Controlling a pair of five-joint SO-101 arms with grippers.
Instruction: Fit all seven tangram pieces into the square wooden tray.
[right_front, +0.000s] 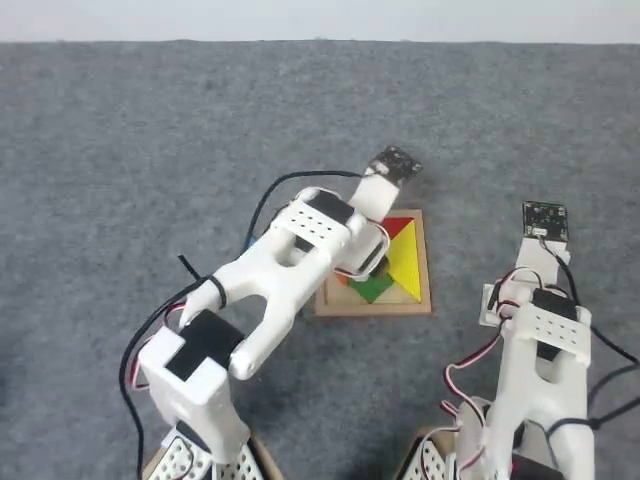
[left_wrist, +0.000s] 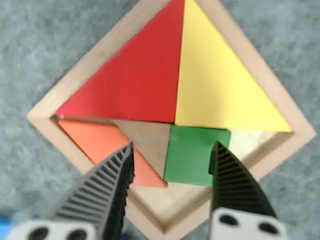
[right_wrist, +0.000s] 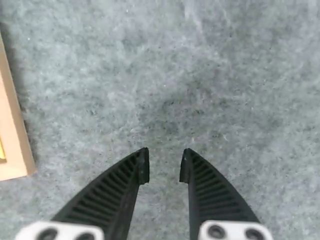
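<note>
- Where the high view looks down on the table, the wooden tray (right_front: 425, 300) lies flat on the grey cloth (right_front: 150, 120), slightly right of centre.
- The left arm (right_front: 290, 270) extends from the near left edge over the tray and hides the tray's left part.
- A red triangle (right_front: 400, 226), a yellow triangle (right_front: 408, 265) and a green square (right_front: 372, 290) are visible inside the tray beside the arm.
- The right arm (right_front: 545, 340) stands near the tray's right side, above bare cloth and apart from the tray.
- On the left wrist view, the left gripper (left_wrist: 173, 150) hangs released above the tray, jaws wide apart, with nothing between them.
- The red triangle (left_wrist: 135, 80) and the yellow triangle (left_wrist: 220, 85) lie edge to edge and fill one half of the tray (left_wrist: 45, 122).
- The green square (left_wrist: 195, 155) touches one of the yellow triangle's short sides.
- An orange triangle (left_wrist: 100, 142) sits along one of the red triangle's short sides.
- Bare wood shows between the orange triangle and the green square, and also on the square's other side.
- A blue sliver (left_wrist: 4, 225) lies on the cloth outside the tray; too little shows to identify it.
- On the right wrist view, the right gripper (right_wrist: 164, 160) is released, with a narrow gap between its tips, and it holds nothing.
- It hangs over the grey cloth (right_wrist: 200, 75), with one corner of the tray (right_wrist: 12, 145) off to the side, clear of the jaws.
</note>
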